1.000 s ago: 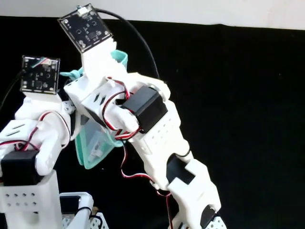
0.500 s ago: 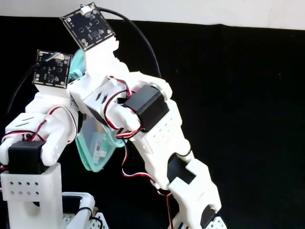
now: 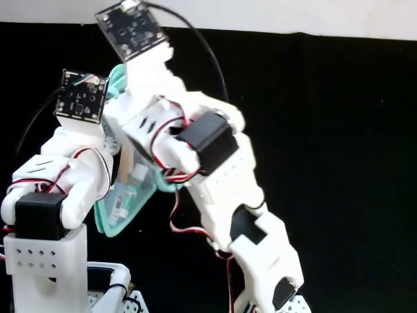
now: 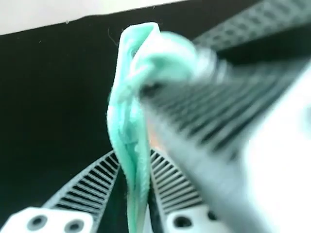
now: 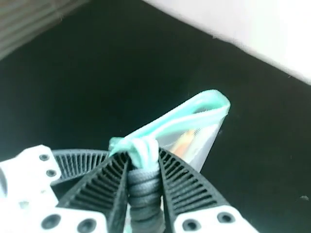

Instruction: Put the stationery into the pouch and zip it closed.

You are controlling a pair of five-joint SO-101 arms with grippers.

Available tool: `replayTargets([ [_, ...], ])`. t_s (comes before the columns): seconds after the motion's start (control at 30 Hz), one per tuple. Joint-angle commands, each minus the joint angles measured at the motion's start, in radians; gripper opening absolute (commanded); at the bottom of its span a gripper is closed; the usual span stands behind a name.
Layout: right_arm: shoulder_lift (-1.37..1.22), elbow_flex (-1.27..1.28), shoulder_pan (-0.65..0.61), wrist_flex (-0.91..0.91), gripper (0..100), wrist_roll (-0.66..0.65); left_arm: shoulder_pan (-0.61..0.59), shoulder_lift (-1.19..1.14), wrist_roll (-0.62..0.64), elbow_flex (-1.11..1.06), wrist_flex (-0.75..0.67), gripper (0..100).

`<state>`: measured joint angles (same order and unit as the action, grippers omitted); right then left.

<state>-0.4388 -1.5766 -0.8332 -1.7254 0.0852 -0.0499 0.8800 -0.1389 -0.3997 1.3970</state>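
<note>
Pouch (image 3: 112, 225) hung clear of the table (image 3: 339, 163) between both arms, stationery (image 3: 124, 203) visible inside. Left gripper (image 4: 138, 196) pinched its edge as an anchor. Right gripper (image 5: 143, 162) clamped the bunched teal end, likely to draw the zip.

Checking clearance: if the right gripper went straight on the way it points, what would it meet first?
The teal pouch it clamps, stretching ahead of the right gripper; beyond that, probably the black cloth, depth unclear.

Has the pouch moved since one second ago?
Yes. In the high view, the lower end of the pouch has shifted left, judged against the fixed white bracket at the bottom edge.
</note>
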Motion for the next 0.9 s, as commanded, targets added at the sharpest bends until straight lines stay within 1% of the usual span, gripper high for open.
replayTargets([
  [0.0, 0.053, -0.180, 0.097, 0.087, 0.5, -0.075, 0.007, -0.005, -0.003, -0.004, 0.051, 1],
  [0.1, 0.054, -0.193, 0.151, 0.108, 0.5, -0.101, 0.007, -0.005, -0.003, -0.004, 0.052, 1],
  [0.33, 0.051, -0.189, 0.295, 0.143, 0.5, -0.104, 0.008, -0.005, -0.002, -0.004, 0.081, 1],
  [0.5, 0.030, -0.189, 0.397, 0.157, 0.5, -0.103, 0.056, -0.005, -0.003, -0.002, 0.101, 1],
  [0.67, -0.071, -0.189, 0.487, 0.150, 0.5, -0.100, 0.062, -0.005, -0.003, 0.002, 0.101, 1],
  [0.87, -0.196, -0.189, 0.542, 0.148, 0.5, -0.100, 0.061, -0.005, -0.003, 0.022, 0.103, 1],
])
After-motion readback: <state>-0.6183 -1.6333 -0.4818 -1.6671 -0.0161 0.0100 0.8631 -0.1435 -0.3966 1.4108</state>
